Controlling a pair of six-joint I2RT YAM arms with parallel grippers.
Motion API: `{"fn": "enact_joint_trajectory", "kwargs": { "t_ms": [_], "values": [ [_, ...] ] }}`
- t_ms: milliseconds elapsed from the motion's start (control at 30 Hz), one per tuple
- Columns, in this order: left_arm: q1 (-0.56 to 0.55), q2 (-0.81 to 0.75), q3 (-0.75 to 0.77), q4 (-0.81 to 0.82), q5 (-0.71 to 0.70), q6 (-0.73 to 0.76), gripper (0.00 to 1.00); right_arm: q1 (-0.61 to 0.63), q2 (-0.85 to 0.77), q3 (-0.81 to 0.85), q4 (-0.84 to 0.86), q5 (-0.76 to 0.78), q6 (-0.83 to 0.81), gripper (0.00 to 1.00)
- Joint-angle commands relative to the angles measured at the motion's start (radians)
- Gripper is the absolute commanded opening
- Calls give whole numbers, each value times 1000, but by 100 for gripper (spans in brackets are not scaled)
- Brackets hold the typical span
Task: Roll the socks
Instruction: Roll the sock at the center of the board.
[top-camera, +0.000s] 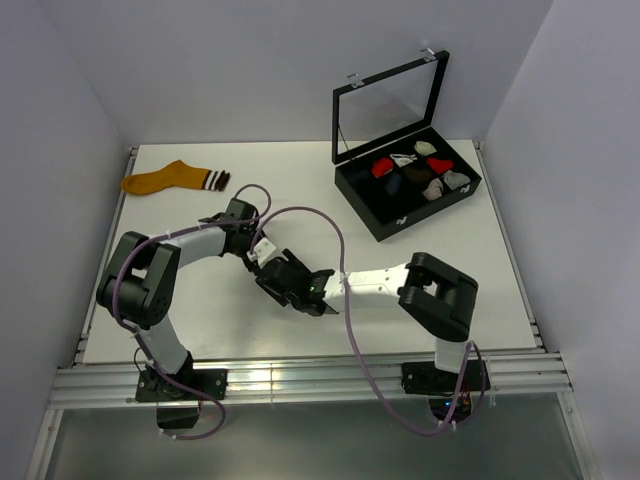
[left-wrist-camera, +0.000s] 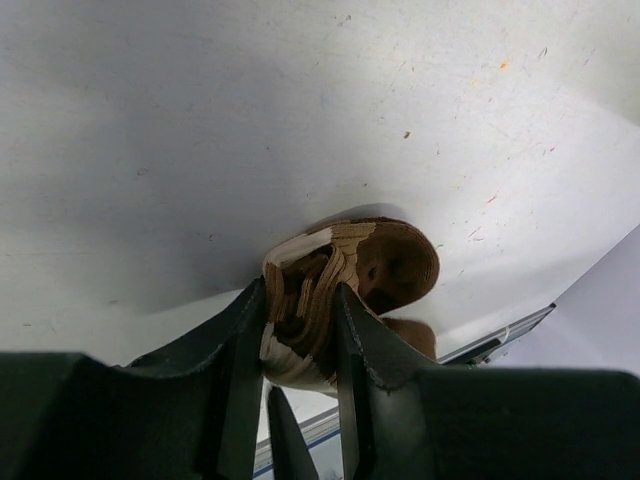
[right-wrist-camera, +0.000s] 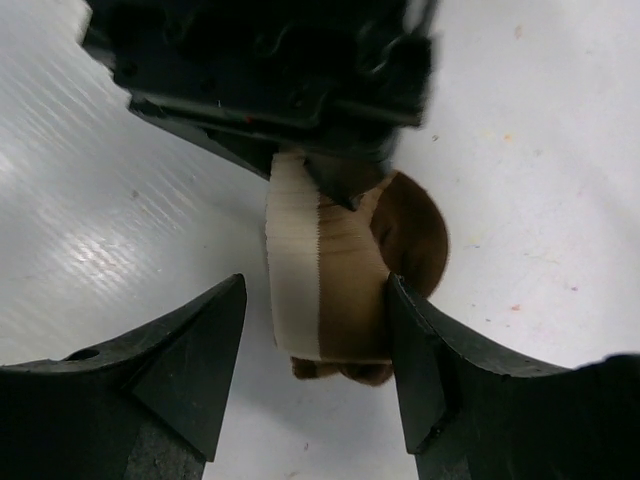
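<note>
Brown fabric banded with cream, the rolled brown sock (left-wrist-camera: 380, 265) sits on the white table (top-camera: 500, 260) near its middle. The fingers (left-wrist-camera: 240, 350) of the left gripper (left-wrist-camera: 300, 300) are clamped on the roll's layered end.

The left arm rises from its base at the near-left corner, folds at the elbow and lays its forearm out to the right, low over the tabletop. The right arm mirrors it from the near-right corner with its forearm stretched leftward, so the two wrists meet head to head.

The right gripper (right-wrist-camera: 315, 300) straddles the same roll with its jaws apart. One finger lies against the brown side, and the other stands clear of the cream band.

From above, the roll is hidden under the two black grippers, but it can be made out in both wrist views.

A mustard-orange sock with a dark, white-striped cuff (top-camera: 170, 180) lies flat at the far left of the table, well apart from both arms. A black case with a raised glass lid (top-camera: 358, 200) stands at the far right, holding small coloured sock bundles (top-camera: 415, 175).
</note>
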Motion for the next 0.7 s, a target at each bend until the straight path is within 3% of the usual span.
{"fn": "enact_joint_trajectory", "kwargs": {
  "t_ms": [0, 233, 400, 567, 667],
  "values": [
    [-11, 24, 0, -69, -65, 44, 26, 0, 65, 28, 13, 31, 17, 65],
    [-12, 20, -9, -67, -68, 60, 25, -49, 126, -12, 10, 2, 66, 64],
    [-14, 15, -14, -44, -58, 61, 25, -63, 129, -38, 16, -109, 67, 52],
    [-15, -5, -26, 0, -42, 60, 27, -81, 178, -23, -39, -248, 87, 28],
    [-15, -35, -34, 28, -54, 46, 41, -108, 169, -46, -53, -372, 107, 10]
  ]
}}
